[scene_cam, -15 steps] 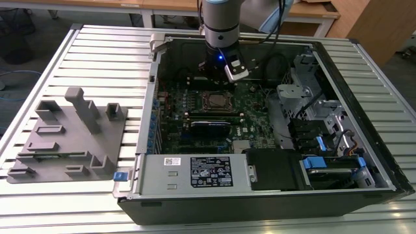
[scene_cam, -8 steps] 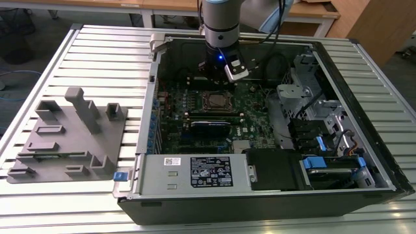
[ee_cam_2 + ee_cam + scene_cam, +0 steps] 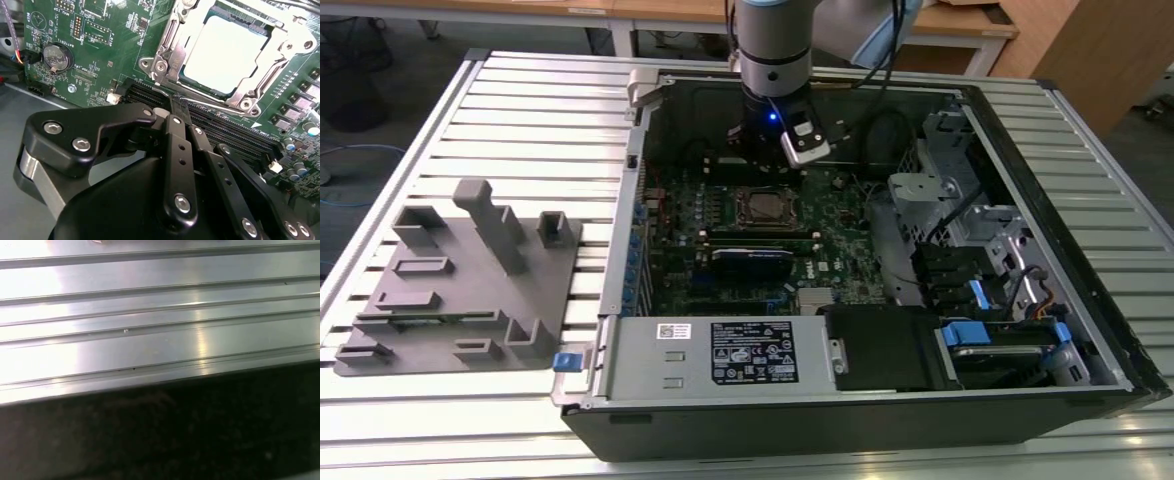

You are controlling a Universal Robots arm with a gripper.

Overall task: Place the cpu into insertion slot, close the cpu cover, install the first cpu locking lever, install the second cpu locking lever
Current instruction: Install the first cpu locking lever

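Silvery cover (image 3: 175,47) frames the cpu (image 3: 230,52) in the second wrist view; tool (image 3: 175,107) pinched together, holding nothing; the first wrist view has ribbed counter (image 3: 150,315).

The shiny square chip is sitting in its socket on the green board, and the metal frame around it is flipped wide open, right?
Not quite. In the second wrist view the cpu does sit in the insertion slot on the green board, but the cpu cover is folded down flat around it, not flipped open. The claw is just beside the socket.
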